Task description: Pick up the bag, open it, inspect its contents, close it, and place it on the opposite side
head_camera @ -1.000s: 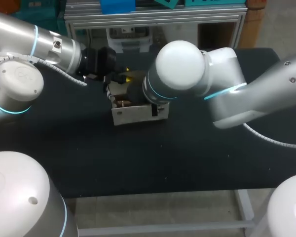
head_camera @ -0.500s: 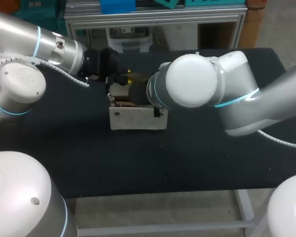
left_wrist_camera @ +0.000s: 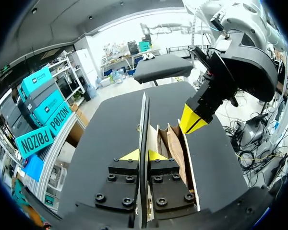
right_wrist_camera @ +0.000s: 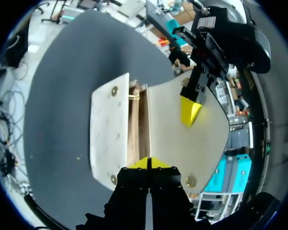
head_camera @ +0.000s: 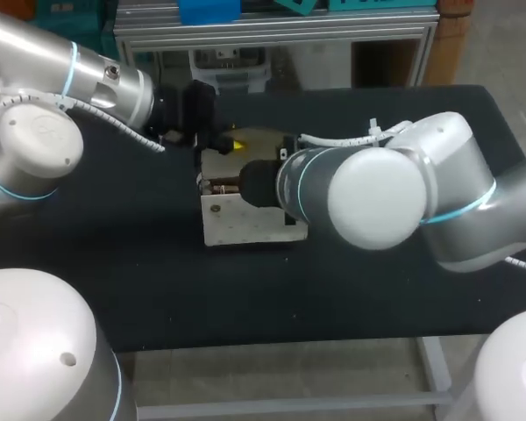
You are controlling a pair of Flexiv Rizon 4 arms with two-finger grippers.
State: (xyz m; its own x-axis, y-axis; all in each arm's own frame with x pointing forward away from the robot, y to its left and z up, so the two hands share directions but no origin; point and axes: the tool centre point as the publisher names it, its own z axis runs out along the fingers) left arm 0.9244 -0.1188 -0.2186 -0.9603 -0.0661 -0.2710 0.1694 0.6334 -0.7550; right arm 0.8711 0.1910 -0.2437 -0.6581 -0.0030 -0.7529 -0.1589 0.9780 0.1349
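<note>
The small cream flap handbag (head_camera: pixel 245 224) lies near the middle of the black counter (head_camera: pixel 140 289) with its mouth open between the two arms. It will probably handle as a light thing made of fairly stiff leather-like panels. The walls keep their shape, yet they are thin enough to bend or crease under a hard pinch. Its smooth skin looks likely to slip, so a hold on an edge or rim seems safer than one on a flat face. The left pincer (left_wrist_camera: pixel 143 154) is clenched on the rim of the wide rounded flap (right_wrist_camera: pixel 182 143), which runs edge-on between its yellow tips. The right pincer (right_wrist_camera: pixel 148 162) sits at the bag's end with its tips pressed together. It appears to hold nothing. The handbag is pale cream outside, with small brass snap studs (right_wrist_camera: pixel 114 90) at the corners. Inside, a tan lining (left_wrist_camera: pixel 175 148) is split by upright dividers into narrow pockets. Whether anything lies in those pockets cannot be told. Closing it will likely mean folding the flap over so the studs meet, while the body is kept from sliding on the counter.
</note>
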